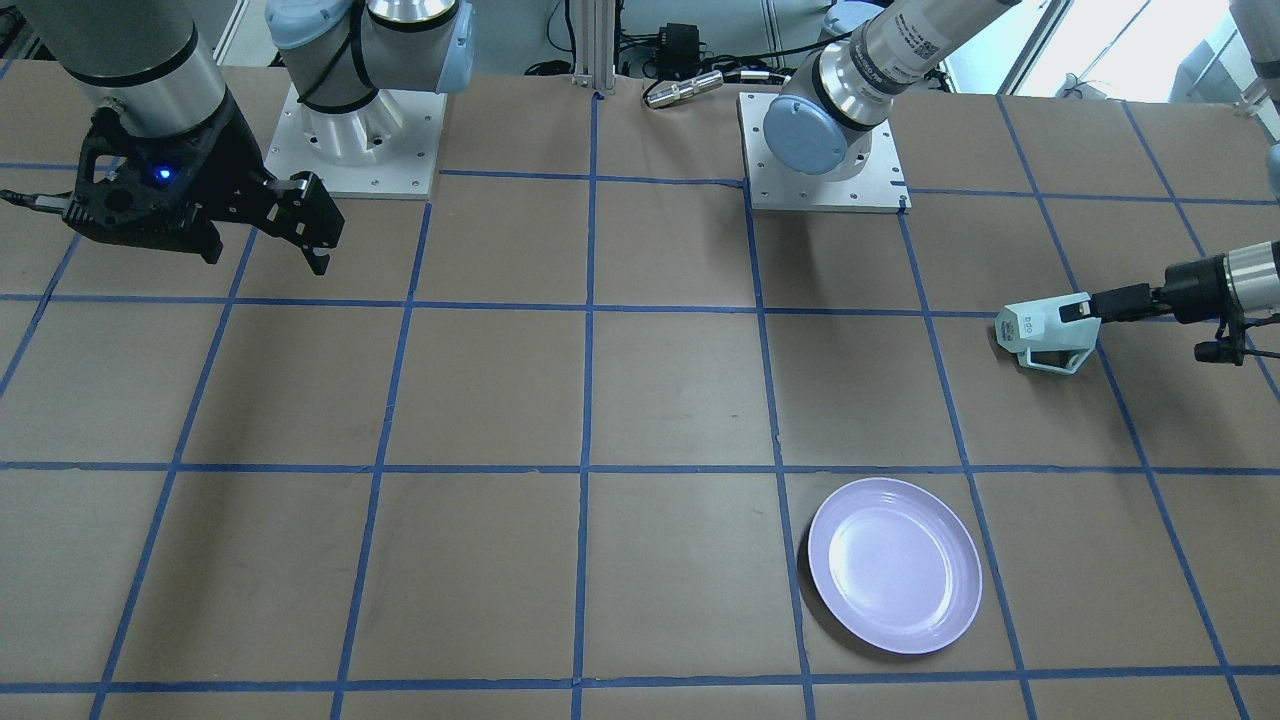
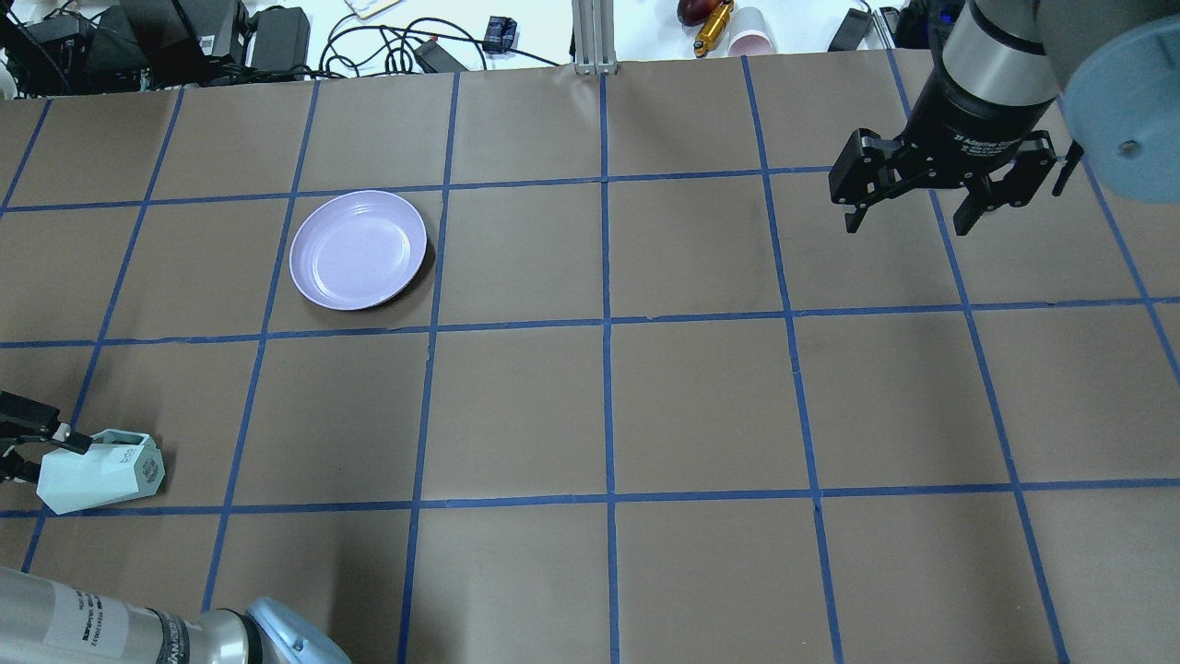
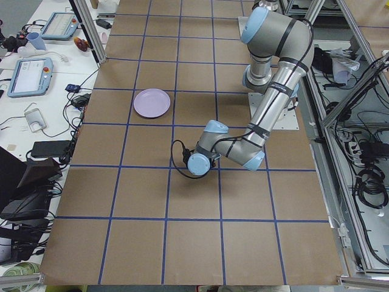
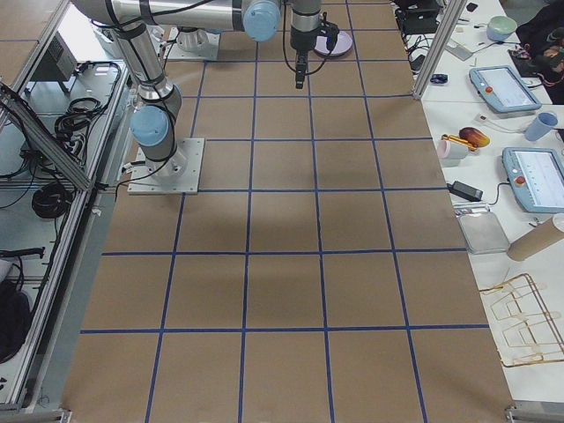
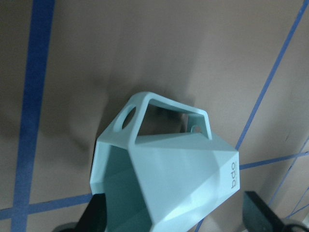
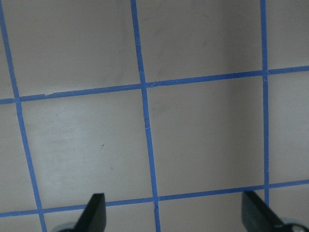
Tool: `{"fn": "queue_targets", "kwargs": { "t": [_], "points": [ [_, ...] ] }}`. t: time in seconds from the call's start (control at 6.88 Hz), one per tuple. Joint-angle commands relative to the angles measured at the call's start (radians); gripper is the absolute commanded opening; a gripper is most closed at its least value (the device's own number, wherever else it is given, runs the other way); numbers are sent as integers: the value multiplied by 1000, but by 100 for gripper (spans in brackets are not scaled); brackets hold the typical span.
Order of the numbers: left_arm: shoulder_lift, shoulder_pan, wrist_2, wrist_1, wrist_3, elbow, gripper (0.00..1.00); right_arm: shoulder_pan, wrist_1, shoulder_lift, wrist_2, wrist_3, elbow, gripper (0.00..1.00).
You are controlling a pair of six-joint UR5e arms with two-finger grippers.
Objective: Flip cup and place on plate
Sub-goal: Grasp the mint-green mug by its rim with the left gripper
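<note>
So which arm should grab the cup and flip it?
Left: the left gripper sits open at the tipped cup, with the plate nearby; the right gripper hangs far across the table.

The table (image 2: pixel 701 406) is covered in brown paper and divided into squares by blue tape lines (image 2: pixel 606 323). Along its far edge a metal post (image 2: pixel 595 37), tangled cables (image 2: pixel 369 37) and a pink paper cup (image 2: pixel 751 41), lying on its side, are seen. Beside the table, a blue-edged tablet (image 4: pixel 504 86) is laid near a second tablet (image 4: pixel 535 179).
</note>
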Motion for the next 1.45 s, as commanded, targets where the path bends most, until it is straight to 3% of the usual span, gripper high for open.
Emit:
{"fn": "queue_targets", "kwargs": {
  "t": [0.0,0.15,0.29,0.44,0.58,1.31],
  "points": [
    [-2,-2,-24,-3,1,-9,100,0,0,0,0,0,0,100],
    [-4,-2,-56,-3,1,-18,100,0,0,0,0,0,0,100],
    [-2,-2,-61,0,1,-26,83,0,0,0,0,0,0,100],
    [-2,-2,-61,0,1,-24,24,0,0,0,0,0,0,100],
    [1,-2,-61,1,1,-21,0,0,0,0,2,0,0,100],
    [62,-72,-46,7,-134,64,0,0,0,0,0,0,0,100]
  ]
}}
